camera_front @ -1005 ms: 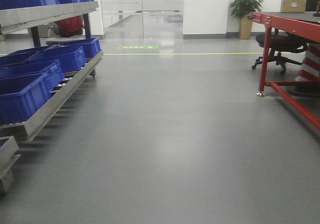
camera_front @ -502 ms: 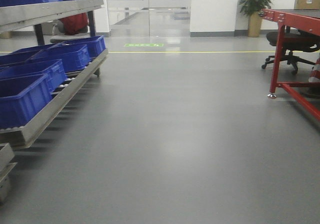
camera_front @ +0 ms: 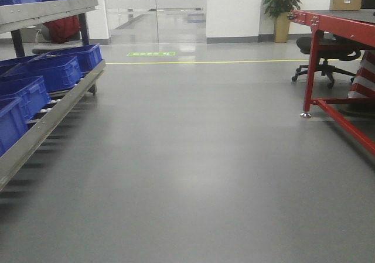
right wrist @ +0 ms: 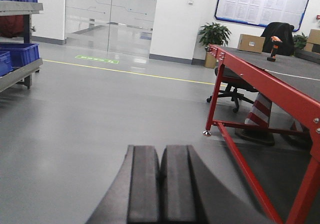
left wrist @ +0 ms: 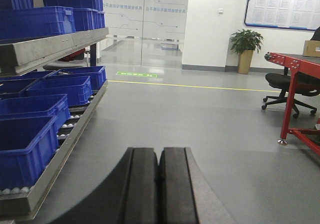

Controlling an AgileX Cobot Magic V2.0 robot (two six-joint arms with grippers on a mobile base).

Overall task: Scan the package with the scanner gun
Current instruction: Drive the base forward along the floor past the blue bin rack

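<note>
Both pairs of fingers are pressed together with nothing held: left gripper (left wrist: 159, 154), right gripper (right wrist: 160, 153). The package (right wrist: 251, 43) and scanner gun (right wrist: 273, 50) sit near each other, not touching, at the far end of the red desk (right wrist: 265, 87), off to my right. An office chair (right wrist: 234, 85) and a striped cone (right wrist: 259, 115) are tucked under it. Blue bins (left wrist: 30, 144) on a rack line my left.

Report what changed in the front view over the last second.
The view swung left, then further right: the blue bins slid toward the left edge, some out of frame. Red table, plant and yellow line sit unchanged in the room. Nothing grasped: left gripper and right gripper shut, empty.
</note>
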